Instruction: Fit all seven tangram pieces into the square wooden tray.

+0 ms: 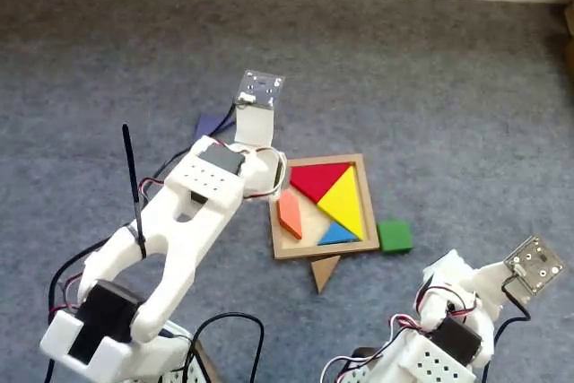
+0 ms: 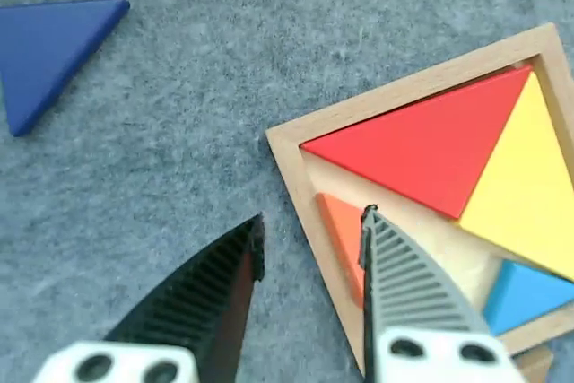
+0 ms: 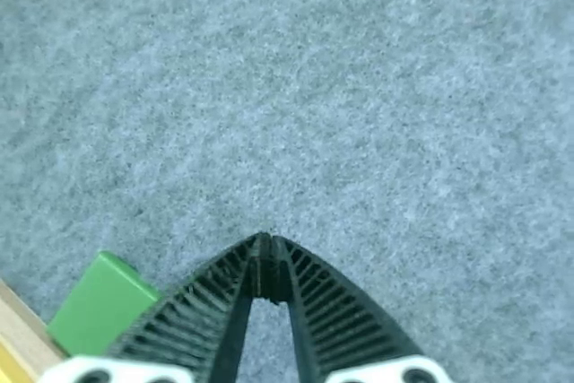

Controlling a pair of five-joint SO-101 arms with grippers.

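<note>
The square wooden tray [image 1: 319,253] [image 2: 404,87] holds a red triangle [image 1: 316,178] [image 2: 430,145], a yellow triangle [image 1: 348,204] [image 2: 520,195], a small light-blue triangle [image 1: 337,234] [image 2: 525,293] and an orange parallelogram [image 1: 290,214] [image 2: 339,226]. My left gripper [image 2: 313,219] is open, straddling the tray's left rim, one finger over the orange piece. A dark blue triangle [image 1: 213,125] [image 2: 49,42] lies on the carpet beyond the left arm. A green square [image 1: 395,236] [image 3: 100,302] sits just right of the tray. A wood-coloured triangle [image 1: 325,271] lies below it. My right gripper [image 3: 269,239] is shut over bare carpet near the green square.
Grey carpet covers the whole work surface. The left arm [image 1: 179,230] stretches from the lower left up to the tray's left side. The right arm [image 1: 457,320] sits folded at the lower right. A black cable [image 1: 133,181] stands up beside the left arm.
</note>
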